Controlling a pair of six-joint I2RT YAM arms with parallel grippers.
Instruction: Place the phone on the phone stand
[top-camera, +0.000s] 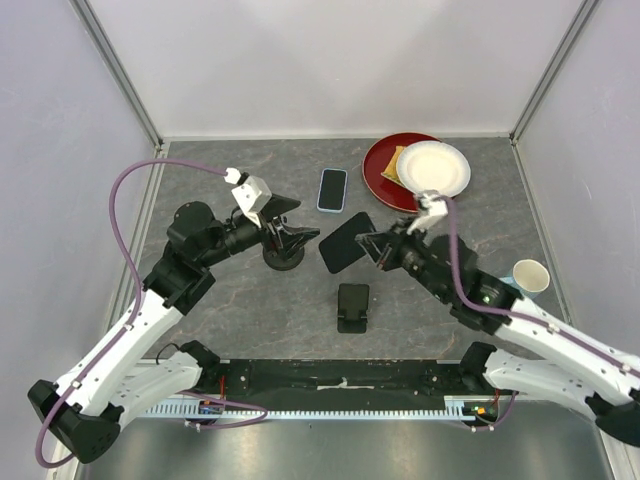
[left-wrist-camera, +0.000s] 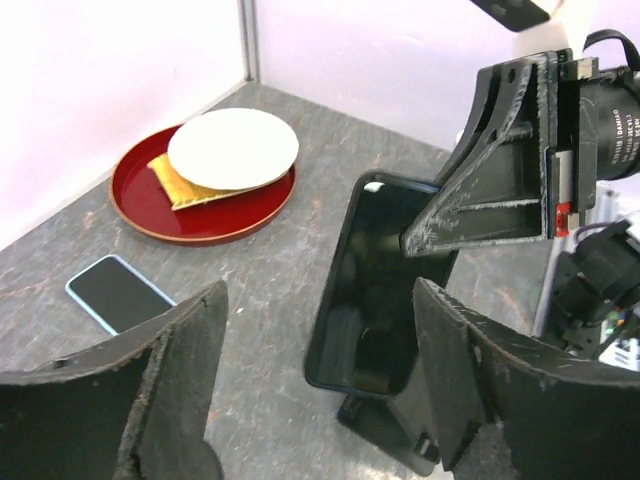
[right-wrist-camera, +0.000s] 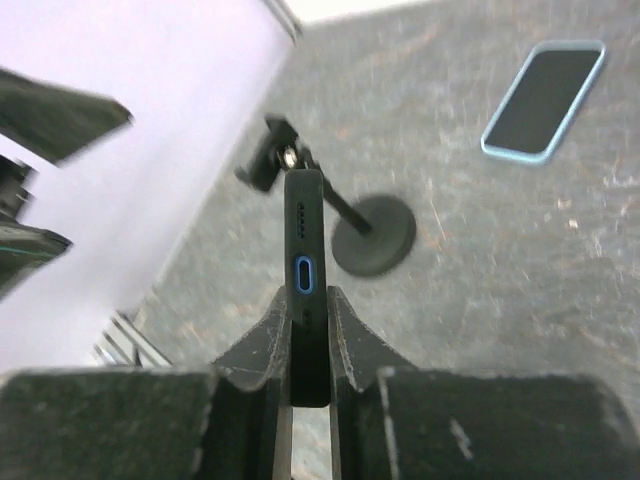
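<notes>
My right gripper (top-camera: 378, 245) is shut on a black phone (top-camera: 347, 241) and holds it off the table at the middle. In the right wrist view the phone (right-wrist-camera: 305, 270) stands edge-on between my fingers (right-wrist-camera: 262, 335), charging port up. A small black folding stand (top-camera: 353, 305) sits on the table just in front of it, and it also shows below the phone (left-wrist-camera: 375, 280) in the left wrist view (left-wrist-camera: 400, 430). A round-base stand with a stem (top-camera: 283, 258) stands left of the phone (right-wrist-camera: 375, 235). My left gripper (top-camera: 298, 232) is open and empty above that stand (left-wrist-camera: 320, 390).
A second phone in a light blue case (top-camera: 332, 190) lies face up behind the held phone. A red plate (top-camera: 375, 170) at the back right carries a yellow slab (top-camera: 392, 165) and a white plate (top-camera: 435, 168). A mug stands at the right.
</notes>
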